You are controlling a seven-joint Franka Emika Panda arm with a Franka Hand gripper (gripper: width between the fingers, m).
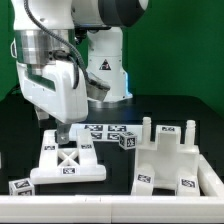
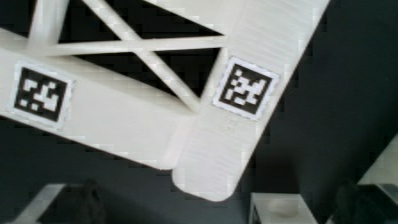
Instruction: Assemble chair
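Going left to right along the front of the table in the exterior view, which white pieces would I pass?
Small white plastic block with a square tag → white cross-braced plastic panel → big white plastic slab with upright pegs.

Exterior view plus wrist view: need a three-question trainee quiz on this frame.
1. How many black-and-white square tags on the white plastic cross-braced panel show in the wrist view?
2. Which lies further toward the exterior view's right: A, that panel, or B, the blocky white plastic body with upright pegs?
3. True or false: the tool is shut.
Key: 1 two; 2 B; 3 false.
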